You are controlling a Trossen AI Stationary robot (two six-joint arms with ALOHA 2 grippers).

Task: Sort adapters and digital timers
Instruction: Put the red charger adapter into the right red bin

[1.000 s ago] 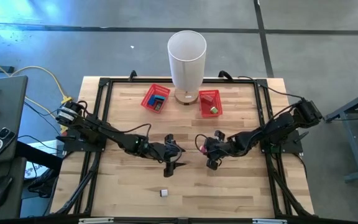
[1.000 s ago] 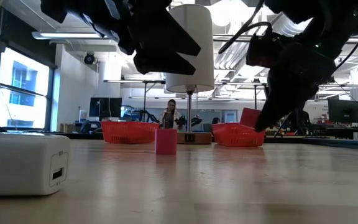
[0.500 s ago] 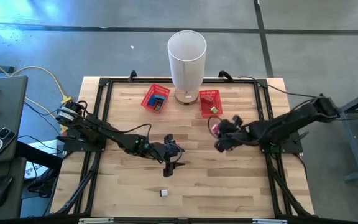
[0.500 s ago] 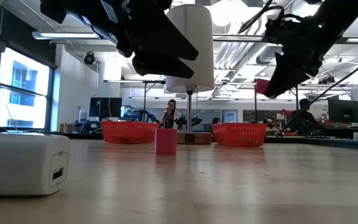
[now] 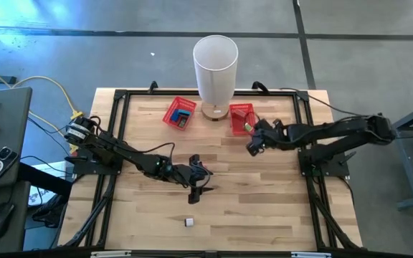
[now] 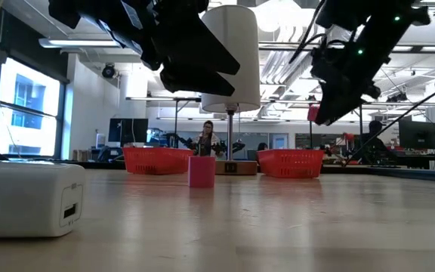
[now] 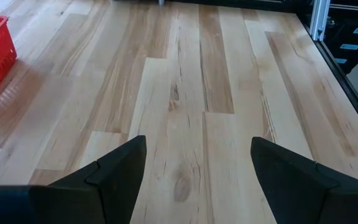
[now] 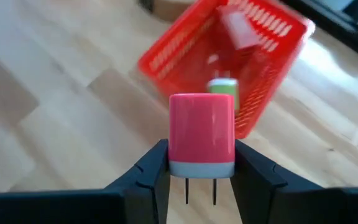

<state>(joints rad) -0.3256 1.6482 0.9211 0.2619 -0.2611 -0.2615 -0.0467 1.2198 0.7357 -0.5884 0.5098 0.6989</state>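
- The right gripper (image 8: 201, 171) is clamped on a pink adapter (image 8: 201, 134), its fingers pressing the two flat sides while the metal prongs stick out beyond the grip.
- The high view shows this gripper (image 5: 253, 145) in the air beside the right red basket (image 5: 241, 110), near the table's far edge; a green item (image 8: 222, 89) already lies in that basket.
- The adapter looks small, light and rigid, with smooth plastic faces that could slip, so the flat sides are the best place to hold; the prongs are not.
- Released from low over the basket, it should drop without harm.
- The left gripper (image 7: 197, 180) hangs over the table's middle with its fingers wide apart, holding nothing.
- A white adapter (image 5: 189, 222) sits near the table's front edge, and another pink one (image 6: 202, 171) stands upright on the table.
- The left red basket (image 5: 180, 114) holds a blue item.
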